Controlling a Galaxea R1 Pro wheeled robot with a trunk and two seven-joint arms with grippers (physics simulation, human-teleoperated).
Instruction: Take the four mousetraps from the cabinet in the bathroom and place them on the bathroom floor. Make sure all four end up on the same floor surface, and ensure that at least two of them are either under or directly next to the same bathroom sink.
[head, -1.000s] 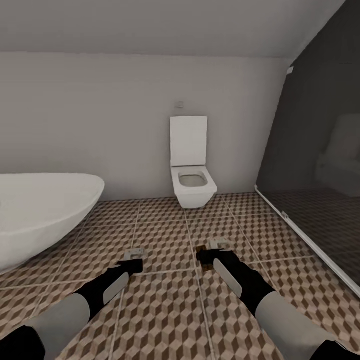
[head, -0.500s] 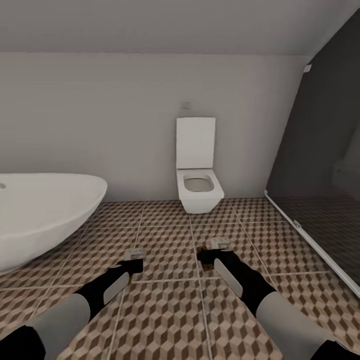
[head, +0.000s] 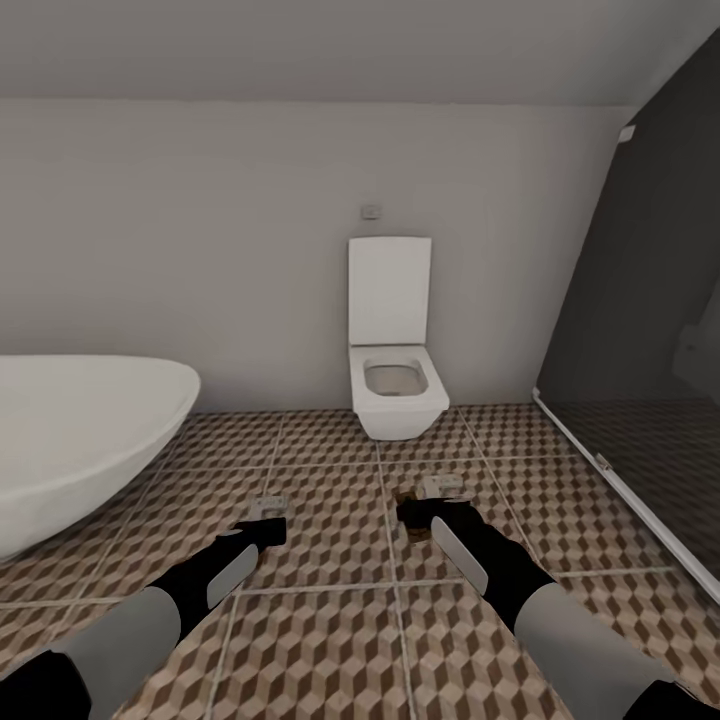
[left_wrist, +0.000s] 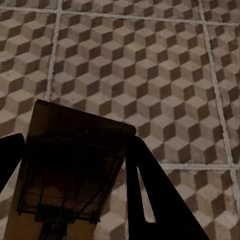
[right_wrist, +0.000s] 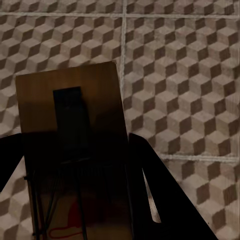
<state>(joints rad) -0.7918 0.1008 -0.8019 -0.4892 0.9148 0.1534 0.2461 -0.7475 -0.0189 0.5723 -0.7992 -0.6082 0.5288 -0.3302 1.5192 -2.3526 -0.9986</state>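
Closest to me, both arms reach forward and low over the bathroom floor (head: 330, 640), and each one carries a trap. In the left wrist view the left gripper (left_wrist: 75, 190) has its dark fingers closed on either side of a mousetrap (left_wrist: 75, 170), the tan board with its wire parts jutting out ahead of the fingertips; in the right wrist view the right gripper (right_wrist: 75, 190) is clamped the same way around a second mousetrap (right_wrist: 75, 150), with a dark bar across its board. From the head view I see the left gripper (head: 268, 520) and the right gripper (head: 425, 505) hanging above the cube-patterned tiles, well apart from each other, each with a small pale sliver at its tip. Further out on my left is the bathtub (head: 80, 440), its broad white rim bulging over the floor, and the left gripper is the nearer of the two to it. Beyond the tiles stands the toilet (head: 395, 370) against the back wall, and the smoked glass screen (head: 650, 330) closes off the right side. Over the last second the whole picture has swung: the toilet and the glass have slid across it while my arms kept their pose, so I read that as the base turning, not the things moving. I judge this as lining up to set both traps down; neither is on the floor yet.
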